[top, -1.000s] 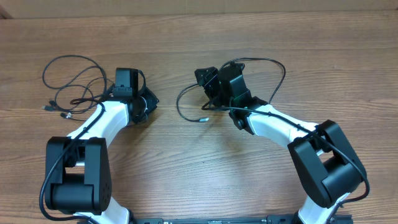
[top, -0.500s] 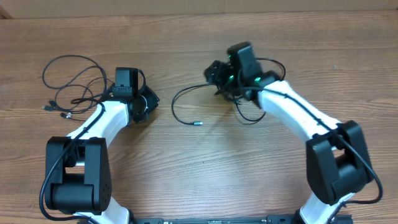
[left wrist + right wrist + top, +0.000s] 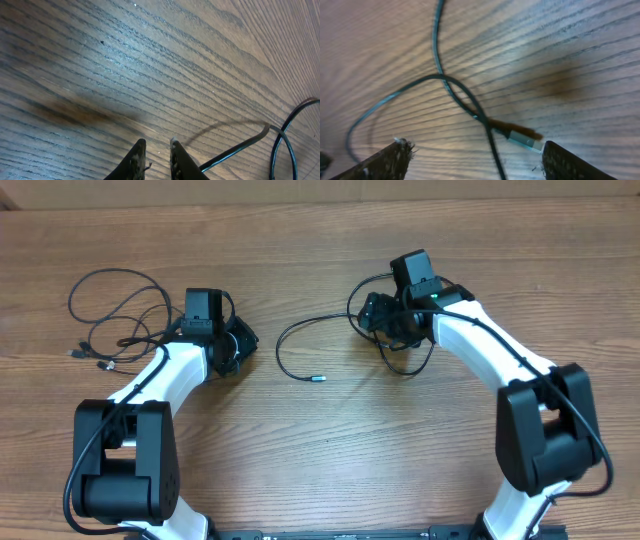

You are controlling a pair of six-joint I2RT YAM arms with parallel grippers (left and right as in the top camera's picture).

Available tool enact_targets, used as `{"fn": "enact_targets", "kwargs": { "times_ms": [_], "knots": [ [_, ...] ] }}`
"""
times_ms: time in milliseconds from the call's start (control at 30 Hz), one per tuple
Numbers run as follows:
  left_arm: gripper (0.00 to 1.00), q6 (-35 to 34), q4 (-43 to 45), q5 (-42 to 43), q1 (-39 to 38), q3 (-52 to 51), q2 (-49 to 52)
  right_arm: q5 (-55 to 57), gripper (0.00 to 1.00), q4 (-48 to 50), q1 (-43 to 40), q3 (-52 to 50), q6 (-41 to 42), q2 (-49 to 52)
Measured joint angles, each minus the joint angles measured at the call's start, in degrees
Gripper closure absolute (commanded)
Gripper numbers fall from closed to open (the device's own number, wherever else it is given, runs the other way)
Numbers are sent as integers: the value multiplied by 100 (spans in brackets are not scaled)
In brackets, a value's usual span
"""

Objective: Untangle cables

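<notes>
Several thin black cables (image 3: 110, 310) lie in a loose tangle at the far left. Another black cable (image 3: 300, 325) curves across the middle and ends in a small plug (image 3: 318, 378). My right gripper (image 3: 372, 315) hovers over that cable's right end. In the right wrist view my right gripper (image 3: 475, 150) is open wide. The cable (image 3: 437, 50) crosses itself and runs between the fingers without touching them, and a silver plug (image 3: 525, 141) lies by the right finger. My left gripper (image 3: 236, 345) is right of the tangle. In the left wrist view my left gripper (image 3: 156, 157) is open by a narrow gap and holds nothing. A cable (image 3: 240, 147) lies to its right.
The wooden table (image 3: 320, 440) fills the view, with its back edge near the top. Both arm bases stand at the front corners. A thin black loop (image 3: 405, 365) hangs under the right forearm.
My right gripper has swung to the right and spread its jaws, and the middle cable's loop has shifted with it. The left arm has stayed put, with its jaws parting slightly.
</notes>
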Motion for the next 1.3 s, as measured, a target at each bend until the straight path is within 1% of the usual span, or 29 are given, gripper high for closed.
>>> {"fn": "enact_targets", "kwargs": {
  "times_ms": [167, 267, 300, 400, 467, 633, 733, 867, 933, 1000, 1100, 1200, 1300],
  "knots": [
    [81, 0, 2, 17, 0, 0, 0, -35, 16, 79, 0, 0, -35, 402],
    [81, 2, 4, 28, 0, 0, 0, -254, 16, 87, 0, 4, -59, 590],
    [81, 2, 7, 39, 0, 0, 0, -356, 19, 87, 0, 15, -72, 590],
    [80, 0, 4, 39, 0, 0, 0, -601, 36, -81, 0, 20, -76, 616],
    [80, 2, 7, 42, 0, 0, 0, -734, 44, -341, 20, 20, -101, 629],
    [80, 0, 7, 39, 0, -2, 0, -898, 44, -813, 219, 31, -103, 638],
    [81, 0, 7, 39, 0, -2, 0, -879, 46, -1058, 448, 52, -105, 638],
    [80, 0, 7, 39, 0, 0, 0, -522, 43, -1746, 673, 177, -120, 656],
    [80, 2, 7, 39, 0, -2, 0, -278, 41, -2269, 680, 358, -275, 734],
    [80, 2, 7, 39, 0, 0, 0, -118, 41, -2503, 662, 595, -505, 815],
    [80, 2, 7, 39, 0, 0, 0, 33, 38, -2422, 643, 938, -957, 846],
    [81, 0, 7, 39, 0, 0, 0, 264, 34, -2011, 643, 1049, -1281, 844],
    [81, 2, 7, 39, 0, 0, 0, 584, 33, -1611, 643, 1021, -1449, 846]
  ]
}}
